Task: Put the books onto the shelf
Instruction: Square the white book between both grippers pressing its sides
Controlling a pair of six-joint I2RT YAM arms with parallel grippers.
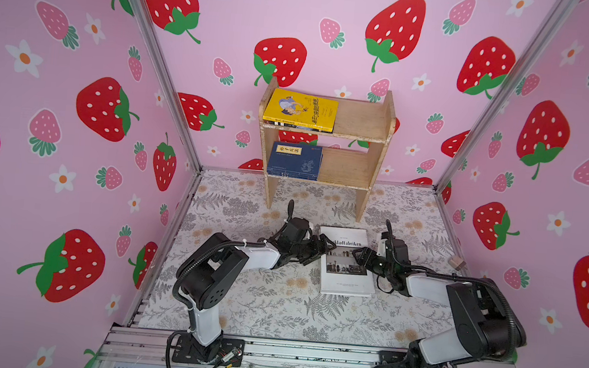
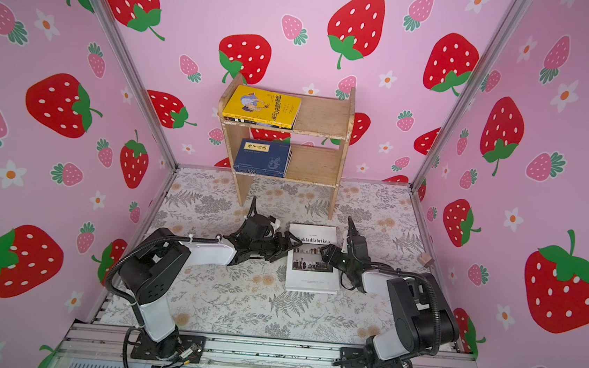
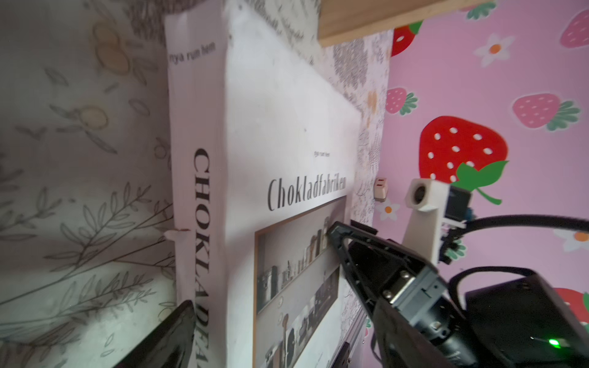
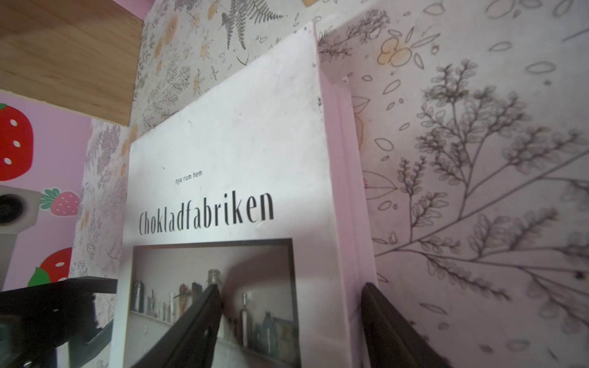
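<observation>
— Where is the thick white book titled "Chokladfabriken" [image 1: 347,273]?
— Flat on the table, cover up, its title toward twelve o'clock. It lies at six o'clock from the small light-wood two-tier shelf [image 1: 362,120].
— And on the shelf?
— A yellow cartoon-cover book [image 1: 301,108] lies flat at the upper tier's nine o'clock end. A flat stack of thin navy books [image 1: 295,163], yellow label uppermost, fills the lower tier's nine o'clock end.

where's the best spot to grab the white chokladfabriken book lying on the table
Its long edges, from the sides: the white book lies flat, cover up, on the table, likely too wide to span, but thick enough for a pincer to straddle spine or page edge.
</observation>
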